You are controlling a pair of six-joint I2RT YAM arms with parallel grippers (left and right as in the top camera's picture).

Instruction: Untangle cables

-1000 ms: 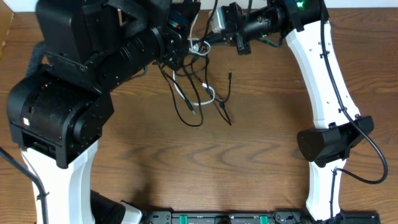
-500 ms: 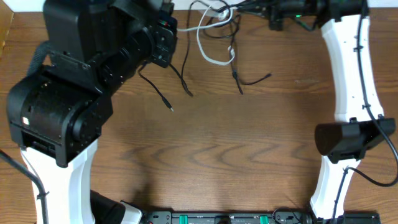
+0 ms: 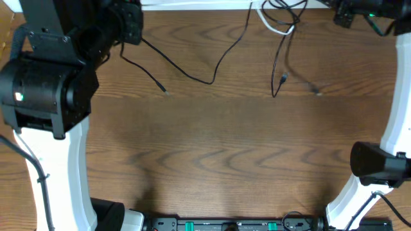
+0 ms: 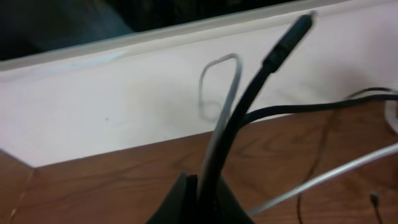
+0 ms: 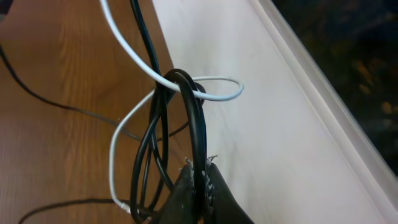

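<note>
Now: cables gripped at both arms

L gripper [image 4: 200,186] is pinched shut on the black cable [image 3: 212,81], plug end up. R gripper [image 5: 200,177] is clamped on loops of black cable, w/ the white cable [image 5: 112,168] threaded through. Slack is draped over the table [image 3: 212,160] toward its far edge.

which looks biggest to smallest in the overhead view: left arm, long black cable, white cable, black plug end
1. left arm
2. long black cable
3. white cable, partly cut off at the top edge
4. black plug end, a tiny speck
</note>
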